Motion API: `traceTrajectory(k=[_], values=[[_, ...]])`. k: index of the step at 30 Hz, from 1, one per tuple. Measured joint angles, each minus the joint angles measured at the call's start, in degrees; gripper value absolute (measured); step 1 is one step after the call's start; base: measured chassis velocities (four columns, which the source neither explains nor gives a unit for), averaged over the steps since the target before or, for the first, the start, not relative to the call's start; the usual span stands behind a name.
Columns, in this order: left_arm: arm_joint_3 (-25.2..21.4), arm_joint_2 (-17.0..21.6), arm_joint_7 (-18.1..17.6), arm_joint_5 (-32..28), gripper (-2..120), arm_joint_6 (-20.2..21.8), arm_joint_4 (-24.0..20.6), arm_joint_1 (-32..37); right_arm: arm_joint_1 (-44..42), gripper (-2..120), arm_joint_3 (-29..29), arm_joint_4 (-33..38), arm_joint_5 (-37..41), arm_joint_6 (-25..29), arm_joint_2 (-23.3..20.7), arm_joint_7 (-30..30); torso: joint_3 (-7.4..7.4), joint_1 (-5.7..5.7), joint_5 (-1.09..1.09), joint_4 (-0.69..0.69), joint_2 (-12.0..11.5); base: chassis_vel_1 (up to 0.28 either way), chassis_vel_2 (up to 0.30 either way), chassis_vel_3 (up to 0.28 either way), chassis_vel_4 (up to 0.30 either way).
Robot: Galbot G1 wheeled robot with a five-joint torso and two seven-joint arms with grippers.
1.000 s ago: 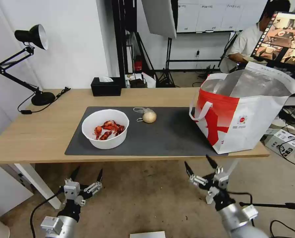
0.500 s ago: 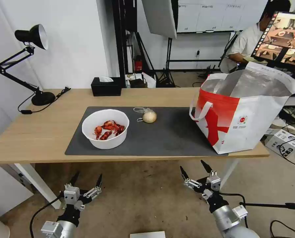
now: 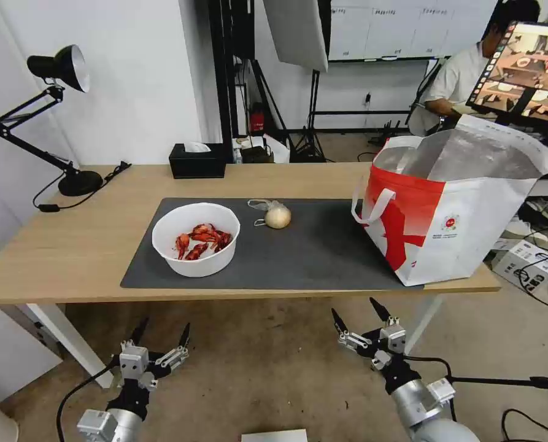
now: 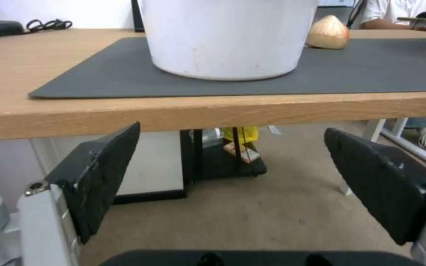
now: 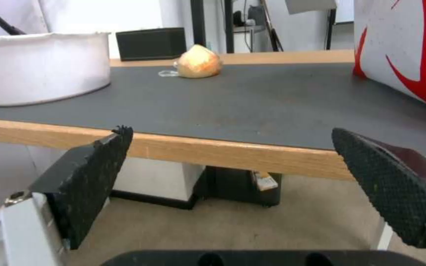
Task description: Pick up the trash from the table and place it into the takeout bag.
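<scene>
Hovering below the long light-wood table's [image 3: 71,245] front edge, our left gripper [image 3: 161,334] and right gripper [image 3: 358,314] gape wide, empty. On its dark grey mat [image 3: 310,252], the white round bowl of red crayfish shells [image 3: 196,239] looks stiff, best pinched by the rim; the beige ball in clear bag [image 3: 277,216] looks light and slippery.

The bowl [image 4: 227,37] is cut off at the rim in the left wrist view (shells hidden); the bag [image 5: 410,48] is cropped too.
</scene>
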Motion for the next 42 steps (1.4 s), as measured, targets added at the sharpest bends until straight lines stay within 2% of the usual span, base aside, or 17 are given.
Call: traceTrajectory(k=[11,14,17,19,20,23,24,27,31,34,39,42], values=[[0.5,0.1,0.0,0.0,100,0.1,0.0,-0.5,0.3,100,-0.4,0.0,-0.1,-0.4,0.3,0.2,0.00,0.00,0.00,-0.01,0.0,0.000,0.000,0.000,0.000],[0.7,0.0,0.0,0.3,100,0.1,0.3,-0.5,2.6,100,-2.3,1.2,-0.7,-2.0,0.9,1.3,0.00,0.00,0.00,-0.02,0.0,0.000,0.000,0.000,0.000],[1.1,-0.3,0.0,0.6,100,0.1,0.3,-0.7,7.4,100,-5.5,2.5,-1.1,-4.4,1.1,3.2,0.00,0.00,0.00,-0.01,0.0,0.000,0.000,0.000,0.000],[1.3,-0.5,0.0,0.8,100,0.2,0.3,-0.9,13.8,100,-9.3,2.7,-1.1,-7.4,1.3,4.7,0.01,0.00,-0.02,0.00,0.0,0.000,0.000,0.000,0.000],[1.3,-0.5,0.0,0.8,100,0.2,0.3,-0.9,13.8,100,-9.3,2.7,-1.1,-7.4,1.3,4.7,0.01,0.00,-0.02,0.00,0.0,0.000,0.000,0.000,0.000],[1.2,-0.6,0.0,0.9,100,0.3,0.6,-1.0,22.6,100,-15.0,1.2,0.1,-11.2,2.9,6.7,0.01,0.00,-0.01,0.00,0.0,0.000,0.000,0.000,0.000],[1.2,-0.6,0.0,0.9,100,0.3,0.6,-1.0,22.6,100,-15.0,1.2,0.1,-11.2,2.9,6.7,0.01,0.00,-0.01,0.00,0.0,0.000,0.000,0.000,0.000],[0.6,-0.6,0.0,0.8,100,0.3,0.6,-0.8,33.2,100,-20.9,-2.7,1.9,-14.3,5.2,9.5,0.01,0.00,-0.01,0.02,0.0,0.000,0.000,0.000,0.000],[0.1,-0.5,0.0,0.7,100,0.3,0.4,-0.6,39.5,100,-24.3,-6.2,3.4,-15.9,6.6,11.2,0.01,0.01,0.00,0.01,0.0,0.000,0.000,0.000,0.000],[-0.5,-0.6,0.0,0.5,100,0.3,0.5,-0.4,47.6,100,-28.6,-11.4,8.1,-19.0,8.6,14.4,0.01,0.00,0.00,0.00,0.0,0.000,0.000,0.000,0.000],[-1.0,-0.9,0.0,0.3,100,0.3,0.7,-0.2,55.6,100,-31.5,-17.4,12.3,-22.3,10.7,17.8,0.01,0.01,-0.01,0.00,0.0,0.000,0.000,0.000,0.000],[-1.6,-0.8,0.0,-0.5,100,0.4,0.9,-0.2,62.7,100,-33.4,-25.0,13.2,-26.3,13.3,20.2,0.01,0.01,-0.01,0.00,0.0,0.000,0.000,0.000,0.000]])
